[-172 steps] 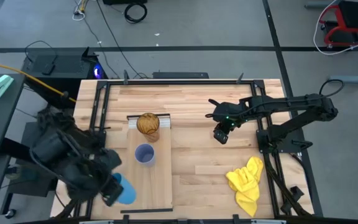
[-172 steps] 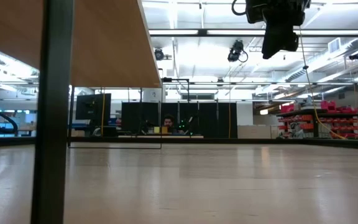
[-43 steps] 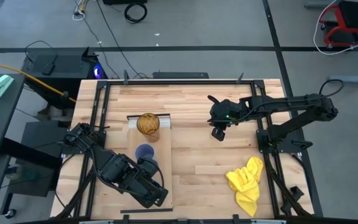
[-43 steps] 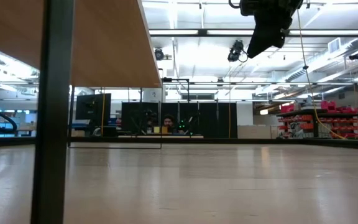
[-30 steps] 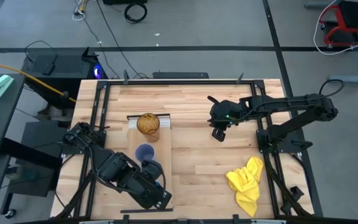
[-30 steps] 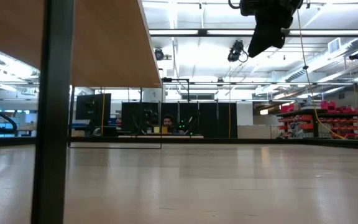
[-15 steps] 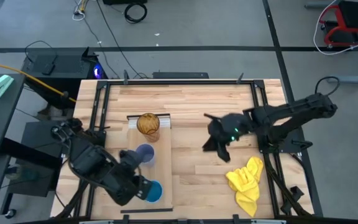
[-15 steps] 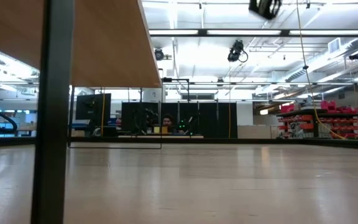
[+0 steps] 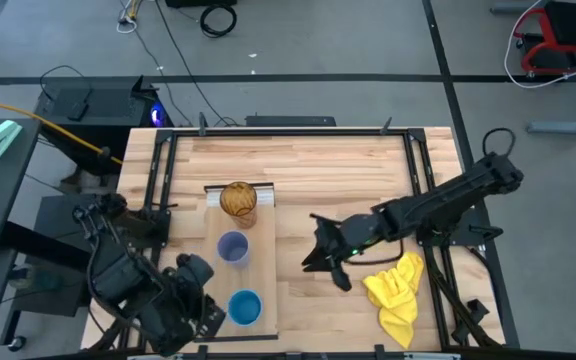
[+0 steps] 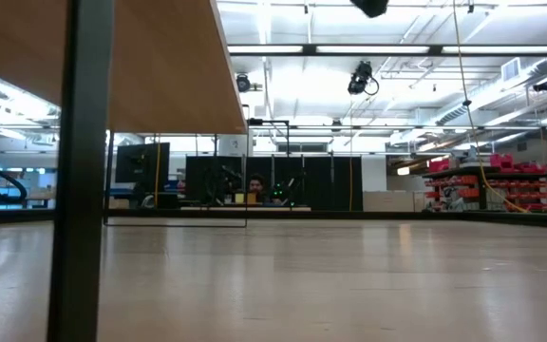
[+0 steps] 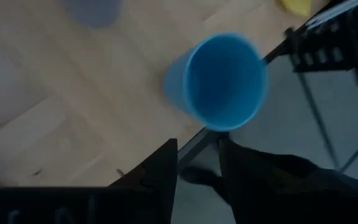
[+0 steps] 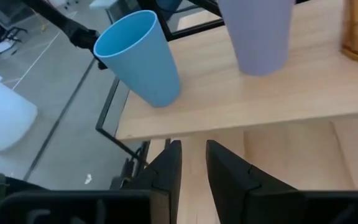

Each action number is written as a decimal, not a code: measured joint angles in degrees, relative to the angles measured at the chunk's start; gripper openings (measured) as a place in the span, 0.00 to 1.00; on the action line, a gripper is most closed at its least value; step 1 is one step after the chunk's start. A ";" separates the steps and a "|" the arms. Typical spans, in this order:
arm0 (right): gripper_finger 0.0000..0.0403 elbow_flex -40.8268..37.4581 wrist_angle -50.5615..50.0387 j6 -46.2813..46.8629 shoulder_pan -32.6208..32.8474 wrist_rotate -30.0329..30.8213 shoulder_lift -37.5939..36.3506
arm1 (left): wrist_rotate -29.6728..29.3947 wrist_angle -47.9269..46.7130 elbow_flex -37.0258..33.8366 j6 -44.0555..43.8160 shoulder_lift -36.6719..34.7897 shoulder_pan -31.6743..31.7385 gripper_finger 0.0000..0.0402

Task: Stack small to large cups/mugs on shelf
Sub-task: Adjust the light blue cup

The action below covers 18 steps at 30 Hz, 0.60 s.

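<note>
Blue cup (image 9: 244, 307) is standing upright on the shelf (image 9: 258, 268), just beside the empty left gripper (image 9: 204, 303), whose fingers are parted. Lavender cup (image 9: 232, 247) and amber tumbler (image 9: 238, 199) are sitting in line beyond it. Right gripper (image 9: 313, 256), fingers slightly apart and holding nothing, is facing the cups; nesting probably comes next, needing a grip on the blue cup's rim
</note>
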 joint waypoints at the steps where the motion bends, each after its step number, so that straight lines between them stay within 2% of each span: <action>1: 0.20 0.00 1.55 0.28 0.15 -0.02 1.05 | 0.10 -0.02 -1.00 -0.04 -0.07 -0.85 0.31; 7: 0.19 0.00 11.12 0.67 0.13 -0.10 6.78 | 4.89 0.01 -7.49 -3.92 -0.30 -5.72 0.27; 11: 0.15 0.00 14.67 1.79 -0.02 -0.22 10.02 | 4.93 -0.06 -11.53 -8.18 -0.32 -8.00 0.26; 15: 0.09 0.00 20.67 2.02 0.99 -2.92 12.50 | 4.78 0.60 -15.19 -13.02 -0.32 -8.71 0.24; 18: 0.03 0.91 21.68 1.75 1.71 -3.55 13.68 | 4.74 3.38 -17.53 -13.49 -0.32 -8.50 0.23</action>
